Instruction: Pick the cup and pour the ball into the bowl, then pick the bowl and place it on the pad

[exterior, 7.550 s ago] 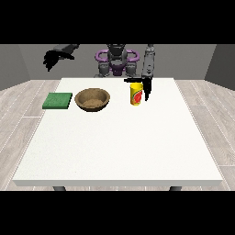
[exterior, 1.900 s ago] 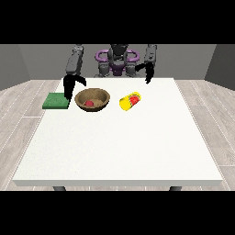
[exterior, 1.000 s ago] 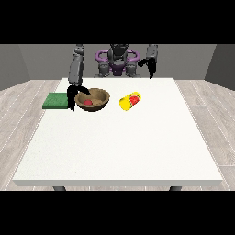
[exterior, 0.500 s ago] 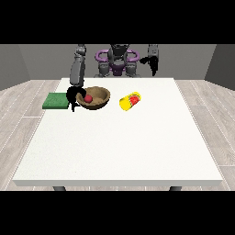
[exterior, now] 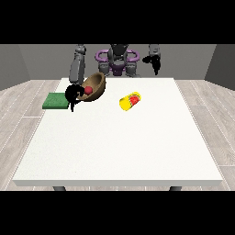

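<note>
Over by the pad, the bowl is now lifted off the counter and tipped, ball inside, gripped by the hand at the view's left. Cup hasn't moved, lying sideways. Hand at the view's right looks curled, hard to tell.

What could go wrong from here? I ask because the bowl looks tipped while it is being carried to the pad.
1. The bowl is tilted steeply in the hand at the view's left, so the red ball near its lower rim might roll out.
2. The hand holds the bowl only at its edge, so it might slip before reaching the green pad.
3. The yellow cup lies on its side and might roll.
</note>
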